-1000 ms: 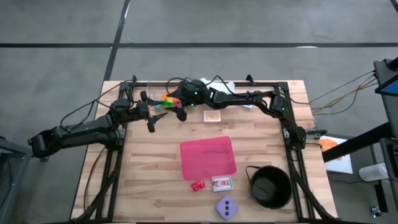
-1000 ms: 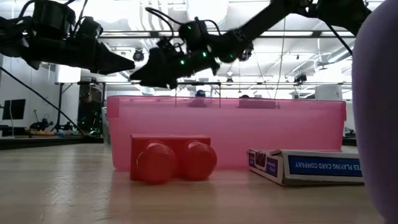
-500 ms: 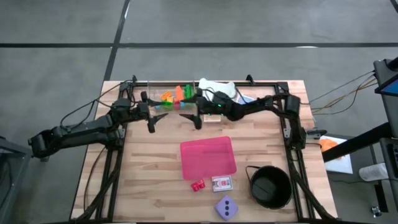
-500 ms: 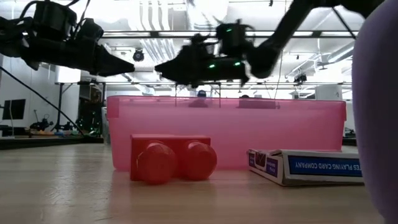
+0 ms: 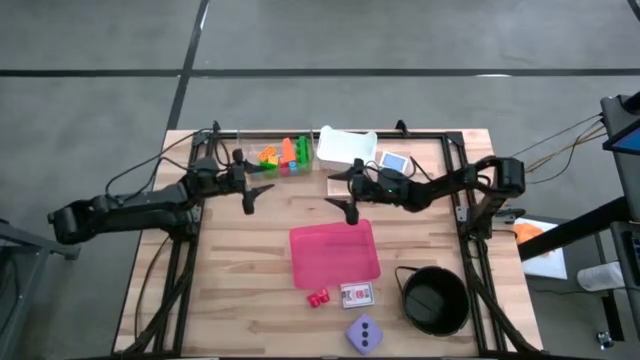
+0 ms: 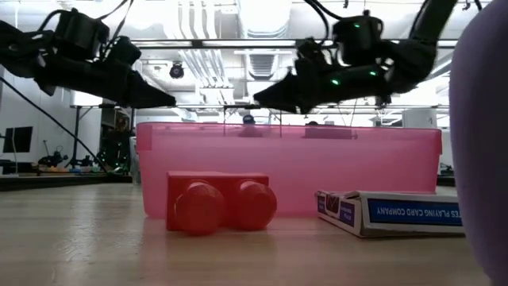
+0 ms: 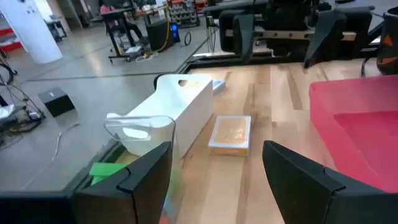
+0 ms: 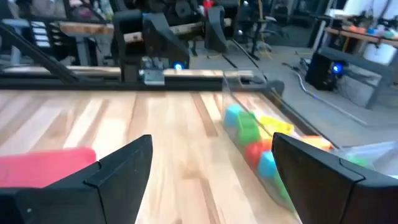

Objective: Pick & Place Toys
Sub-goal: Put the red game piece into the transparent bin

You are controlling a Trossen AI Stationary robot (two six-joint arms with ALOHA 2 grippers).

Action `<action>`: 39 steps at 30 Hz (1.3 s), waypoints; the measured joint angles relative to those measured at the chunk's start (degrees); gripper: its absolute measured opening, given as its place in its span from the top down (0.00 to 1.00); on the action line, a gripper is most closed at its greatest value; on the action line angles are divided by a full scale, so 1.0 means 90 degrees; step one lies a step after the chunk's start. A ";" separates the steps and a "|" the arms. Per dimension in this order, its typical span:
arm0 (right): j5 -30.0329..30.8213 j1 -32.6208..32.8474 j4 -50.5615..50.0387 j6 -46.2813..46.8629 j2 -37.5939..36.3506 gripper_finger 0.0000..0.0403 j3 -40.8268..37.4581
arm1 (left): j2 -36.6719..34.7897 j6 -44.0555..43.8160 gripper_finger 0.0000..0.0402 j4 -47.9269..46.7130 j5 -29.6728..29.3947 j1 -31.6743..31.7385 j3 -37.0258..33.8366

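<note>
Left gripper (image 5: 255,190): hovering above the table's far left area, just beside the clear container (image 5: 268,160); fingers spread apart, gripping nothing.

Right gripper (image 5: 343,196): hanging over the table's middle, just past the far edge of the pink tray (image 5: 334,253); fingers spread apart, carrying nothing.

Building bricks (image 5: 283,156): lying heaped in green, orange, blue and red inside the clear container at the far edge, next to the white bin (image 5: 346,146). Appearing in the right wrist view as a blurred coloured row (image 8: 255,144) behind a clear wall.

Red brick (image 5: 317,298): sitting on the wood just beside the near edge of the pink tray, studs facing the low camera (image 6: 220,202).

Lilac die (image 5: 364,333): resting at the near table edge, three dots showing on top.

Card box (image 5: 357,294): lying flat between red brick and black bowl (image 5: 434,298). Small flat packet (image 7: 230,134): lying beside the white bin.
</note>
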 joint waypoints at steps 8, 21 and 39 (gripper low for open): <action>0.0187 0.0042 0.0288 -0.0207 0.0010 0.18 -0.0215 | 0.0660 -0.0012 0.36 0.0524 0.0021 0.0000 0.0014; 0.0157 0.0044 0.0383 -0.0285 0.0012 0.18 -0.0213 | 0.0852 -0.0017 0.36 0.0625 0.0160 -0.0007 0.0034; 0.0139 0.0044 0.0375 -0.0217 0.0019 0.18 -0.0206 | 0.0856 -0.0116 0.36 0.0555 0.0158 -0.0007 0.0034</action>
